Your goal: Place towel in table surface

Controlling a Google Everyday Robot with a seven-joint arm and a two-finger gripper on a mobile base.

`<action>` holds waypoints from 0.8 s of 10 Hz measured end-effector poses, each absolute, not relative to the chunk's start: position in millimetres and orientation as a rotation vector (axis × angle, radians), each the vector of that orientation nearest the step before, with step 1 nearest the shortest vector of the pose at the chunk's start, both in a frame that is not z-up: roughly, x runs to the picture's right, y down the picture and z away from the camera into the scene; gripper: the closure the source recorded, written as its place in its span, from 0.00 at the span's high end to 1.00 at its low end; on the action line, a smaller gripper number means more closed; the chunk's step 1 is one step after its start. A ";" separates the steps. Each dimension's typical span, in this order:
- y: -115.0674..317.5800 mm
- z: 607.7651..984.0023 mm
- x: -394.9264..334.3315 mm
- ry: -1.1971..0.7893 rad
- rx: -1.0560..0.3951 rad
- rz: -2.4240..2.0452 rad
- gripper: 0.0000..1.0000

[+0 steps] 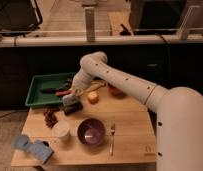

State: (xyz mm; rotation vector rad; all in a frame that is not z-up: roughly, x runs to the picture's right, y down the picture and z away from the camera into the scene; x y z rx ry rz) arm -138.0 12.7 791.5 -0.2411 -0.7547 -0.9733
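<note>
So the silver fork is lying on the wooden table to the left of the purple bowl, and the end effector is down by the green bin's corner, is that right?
Not quite. In the camera view the silver fork lies to the right of the round purple bowl, not the left. The rest holds: it is on the light wooden plank table, and the end effector is down by the green plastic bin's corner.

One camera, seemingly head-mounted, looks down over the arm at the table surface (pixel 130 130).

1. Soft overhead light brightens the pale counter (pixel 130 127); the room at twelve o'clock sits dim.
2. Everything looks hazy; the end effector (pixel 71 101) is a blur at nine o'clock.
</note>
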 end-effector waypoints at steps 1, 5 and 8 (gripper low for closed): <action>21.6 786.7 -131.4 -0.760 -0.261 -0.979 0.02; 78.9 791.9 -94.6 -0.741 -0.386 -0.928 0.02; 102.5 795.2 -61.6 -0.720 -0.429 -0.844 0.02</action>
